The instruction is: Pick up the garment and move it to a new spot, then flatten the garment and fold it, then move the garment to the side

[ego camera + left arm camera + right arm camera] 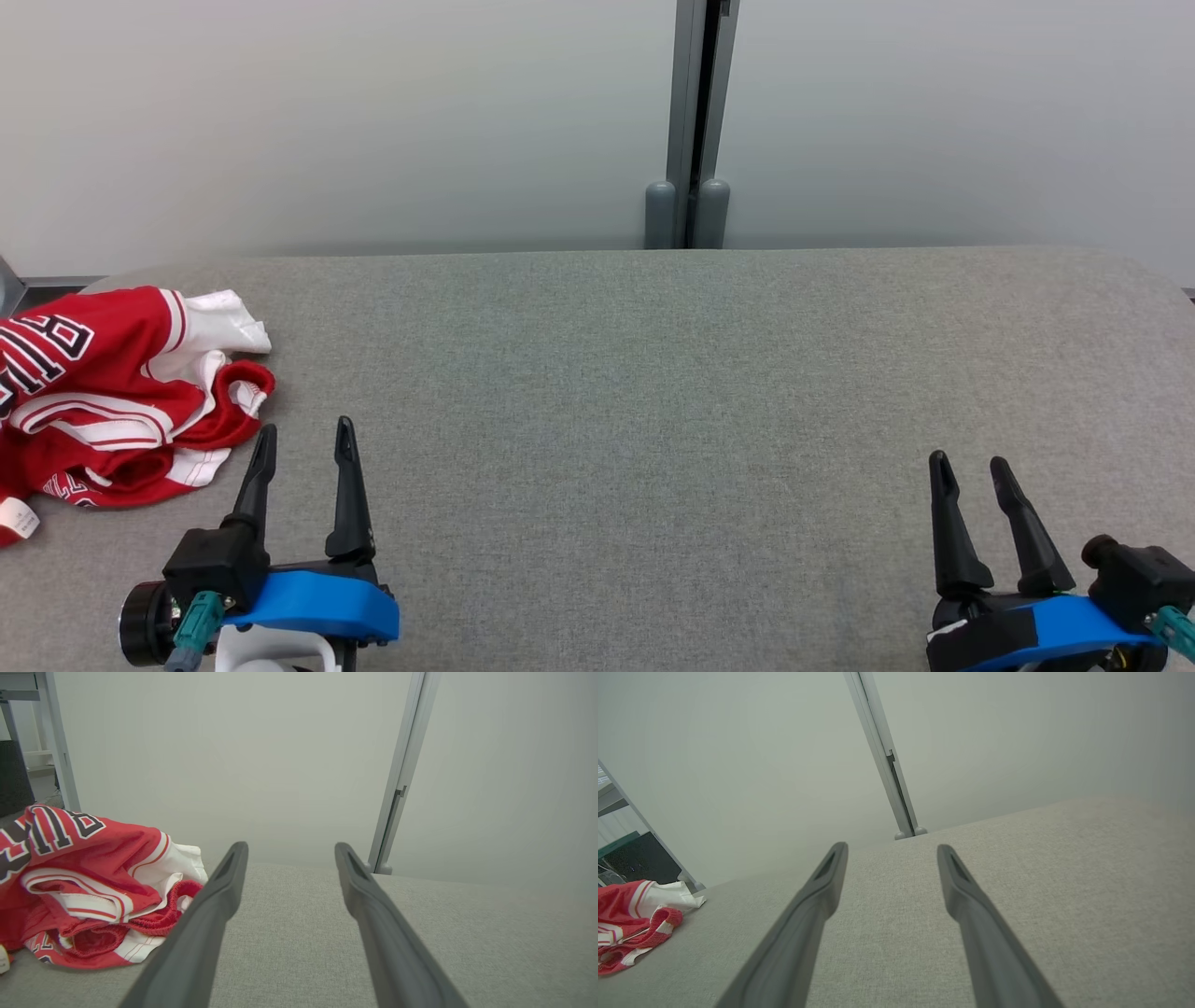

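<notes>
A red and white garment with black lettering lies crumpled at the far left of the grey table, partly cut off by the head view's left edge. My left gripper stands open just right of it, near the front edge, holding nothing. The left wrist view has the garment to the left of its fingers. My right gripper is open at the front right, far from the cloth. In the right wrist view the garment sits at the far left.
A pale wall runs behind the table, with a grey vertical door frame and two rounded stops at its foot. The table's rounded back edge lies close to the wall. A dark object and shelving stand beyond the table's left end.
</notes>
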### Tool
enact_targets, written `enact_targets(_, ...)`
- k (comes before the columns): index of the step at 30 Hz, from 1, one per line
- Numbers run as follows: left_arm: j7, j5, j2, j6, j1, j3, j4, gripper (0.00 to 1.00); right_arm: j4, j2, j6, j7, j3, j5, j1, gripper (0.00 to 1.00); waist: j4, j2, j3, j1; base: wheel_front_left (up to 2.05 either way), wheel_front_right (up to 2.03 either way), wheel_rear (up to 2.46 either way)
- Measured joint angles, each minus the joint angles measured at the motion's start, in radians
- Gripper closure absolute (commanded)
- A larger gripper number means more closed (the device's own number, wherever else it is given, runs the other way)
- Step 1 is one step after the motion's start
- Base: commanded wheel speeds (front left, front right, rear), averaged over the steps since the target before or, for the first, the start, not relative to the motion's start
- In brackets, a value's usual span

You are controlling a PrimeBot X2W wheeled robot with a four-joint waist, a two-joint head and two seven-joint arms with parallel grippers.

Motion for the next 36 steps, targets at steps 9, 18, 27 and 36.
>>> enact_targets(9, -0.017, 0.052, -0.001, -0.001, 0.000, -0.001, 0.008, 0.00, 0.008, -0.001, 0.000, -0.017, 0.005, -0.060, 0.000, 0.00, 0.001, 0.0000, 0.001, 0.0001, 0.00, 0.00, 0.00)
enact_targets(18, -0.034, 0.088, -0.005, -0.011, -0.002, 0.002, 0.022, 0.00, 0.014, -0.002, 0.000, -0.035, 0.006, -0.119, 0.001, 0.00, 0.007, 0.0000, 0.003, 0.0001, 0.00, 0.00, 0.00)
enact_targets(27, -0.040, 0.086, -0.010, -0.020, -0.006, 0.009, 0.040, 0.00, 0.019, -0.002, 0.000, -0.041, 0.011, -0.139, 0.001, 0.00, 0.009, 0.0000, 0.004, 0.0001, 0.00, 0.00, 0.00)
enact_targets(36, -0.040, 0.075, -0.012, -0.022, -0.007, 0.011, 0.054, 0.00, 0.029, -0.002, 0.000, -0.041, 0.010, -0.134, 0.001, 0.00, 0.011, 0.0000, 0.004, 0.0001, 0.00, 0.00, 0.00)
